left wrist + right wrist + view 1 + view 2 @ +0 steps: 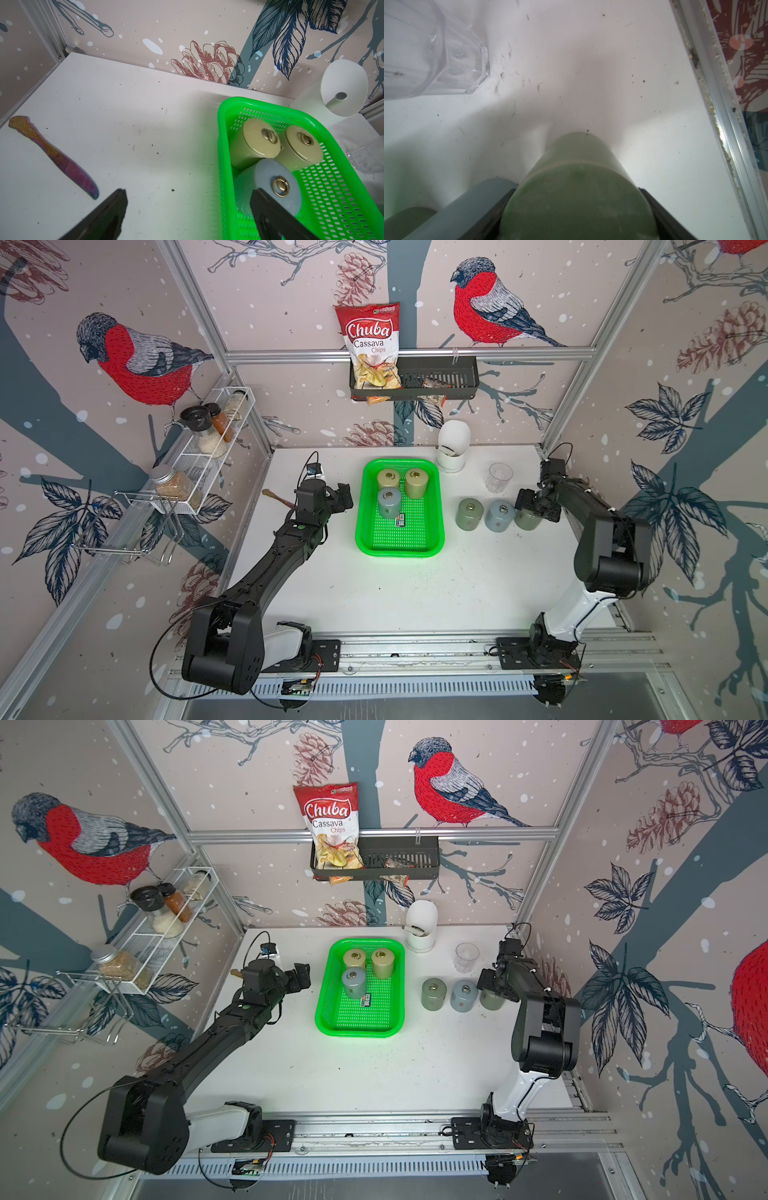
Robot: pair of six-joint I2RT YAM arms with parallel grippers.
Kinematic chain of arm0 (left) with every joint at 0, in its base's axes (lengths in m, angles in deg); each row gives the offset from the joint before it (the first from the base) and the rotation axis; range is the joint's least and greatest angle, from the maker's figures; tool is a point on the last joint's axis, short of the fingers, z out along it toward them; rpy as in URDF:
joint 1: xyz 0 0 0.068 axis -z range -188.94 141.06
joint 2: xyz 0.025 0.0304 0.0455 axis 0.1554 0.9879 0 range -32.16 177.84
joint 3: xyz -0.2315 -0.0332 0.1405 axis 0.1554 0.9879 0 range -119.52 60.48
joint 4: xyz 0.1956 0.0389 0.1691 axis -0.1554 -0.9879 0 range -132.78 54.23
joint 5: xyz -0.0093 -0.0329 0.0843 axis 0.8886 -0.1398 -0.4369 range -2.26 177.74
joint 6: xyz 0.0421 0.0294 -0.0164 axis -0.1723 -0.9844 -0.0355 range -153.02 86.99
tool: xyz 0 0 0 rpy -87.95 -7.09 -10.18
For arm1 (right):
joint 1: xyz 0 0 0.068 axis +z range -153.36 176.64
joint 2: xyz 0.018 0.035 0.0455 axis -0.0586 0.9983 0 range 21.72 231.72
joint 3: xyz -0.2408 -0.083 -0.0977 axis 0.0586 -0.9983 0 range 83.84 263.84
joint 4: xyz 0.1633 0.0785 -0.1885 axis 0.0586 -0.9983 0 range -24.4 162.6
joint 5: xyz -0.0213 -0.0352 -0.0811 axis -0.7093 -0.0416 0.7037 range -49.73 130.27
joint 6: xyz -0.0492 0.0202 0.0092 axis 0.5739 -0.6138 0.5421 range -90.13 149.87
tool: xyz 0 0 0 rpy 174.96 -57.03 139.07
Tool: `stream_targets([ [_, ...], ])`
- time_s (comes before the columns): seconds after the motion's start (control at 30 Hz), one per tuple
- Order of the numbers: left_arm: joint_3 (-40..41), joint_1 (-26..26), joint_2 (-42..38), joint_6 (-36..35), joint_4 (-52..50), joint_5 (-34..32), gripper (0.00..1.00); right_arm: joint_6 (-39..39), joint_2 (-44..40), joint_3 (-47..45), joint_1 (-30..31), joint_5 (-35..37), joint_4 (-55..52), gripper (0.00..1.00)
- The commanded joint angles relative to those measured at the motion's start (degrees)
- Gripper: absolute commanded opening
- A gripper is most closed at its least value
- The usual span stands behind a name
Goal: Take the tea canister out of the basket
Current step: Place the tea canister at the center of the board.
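Step in hand: judged as the set-down. The right gripper [534,509] is clamped on the olive-green tea canister [577,187], outside the basket [399,552].
Canister position: upright on the table at the end of a row with the second green canister [468,513] and the grey-blue table canister [500,515]. Its base looks seated.
Right tool: jaws pressed to both sides of the canister body.
Left tool: the left gripper [189,193] is empty, jaws wide apart, just beside the basket rim near the grey-blue basket canister [276,182].
Doing it well: check that the base sits flat before release. Open only slightly, since one finger stands between the held canister and its grey-blue neighbour. Lift straight up so the row is not nudged. The clear tumbler [431,56] is near.
Basket contents: the grey-blue basket canister plus two cream canisters [388,479], clustered at the far end. There is also a small dark item I cannot identify.
Right wrist view only: finger contact and the narrow gap to the neighbour.
Top views only: row order. The held lid is hidden under the gripper.
Left wrist view only: ring pulls on the lids, and the whole iridescent knife [54,155].
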Motion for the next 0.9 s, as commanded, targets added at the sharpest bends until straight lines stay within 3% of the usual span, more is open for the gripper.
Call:
stream_targets([
  [0.0,-0.57,0.23,-0.30,-0.06,0.02,-0.01,0.97,0.87,0.24,0.17,-0.05,-0.41,0.48,0.87],
  [0.23,-0.91,0.23,-0.72,-0.34,-0.34,-0.41,0.97,0.85,0.00,0.25,-0.04,-0.48,0.53,1.00],
  [0.87,0.04,0.23,-3.65,-0.14,-1.09,-0.68,0.97,0.38,-4.20,0.90,0.45,1.33,-0.08,1.00],
])
